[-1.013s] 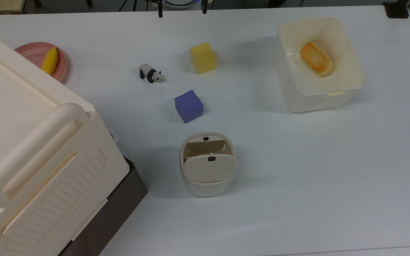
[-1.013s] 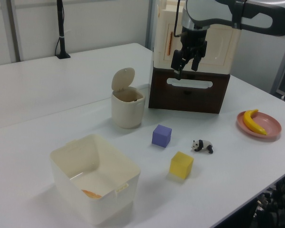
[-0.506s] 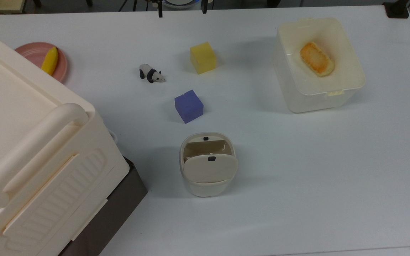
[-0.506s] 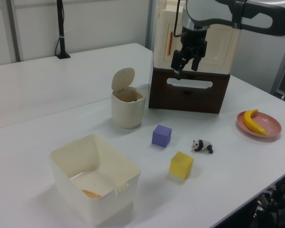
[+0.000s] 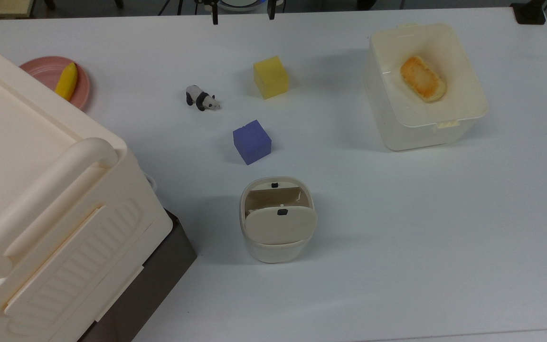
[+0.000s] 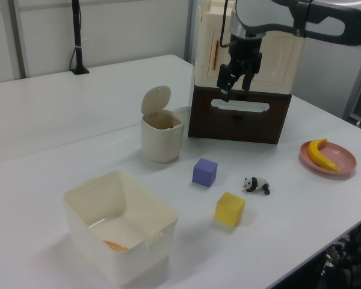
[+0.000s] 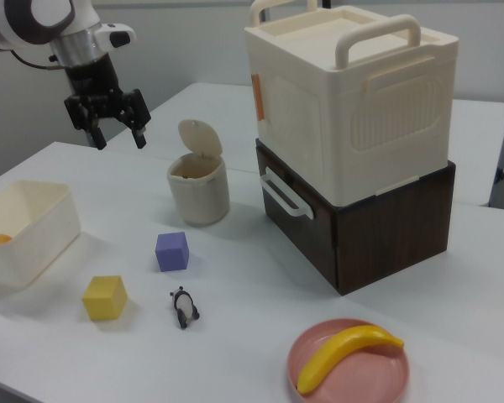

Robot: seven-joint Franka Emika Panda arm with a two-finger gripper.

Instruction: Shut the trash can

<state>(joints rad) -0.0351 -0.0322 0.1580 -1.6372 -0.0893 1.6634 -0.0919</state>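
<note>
The small cream trash can stands on the white table with its hinged lid tipped up and its mouth open. The can also appears mid-table in the left view and in the right view. My gripper hangs high above the table, up and to the right view's left of the can, well apart from it. It is open, with nothing between its black fingers. In the left view the gripper appears in front of the stacked boxes, to the left view's right of the can.
A big cream lidded crate sits on a dark brown box beside the can. A purple cube, a yellow cube and a toy panda lie nearby. Also here are an open tub holding bread and a pink plate with a banana.
</note>
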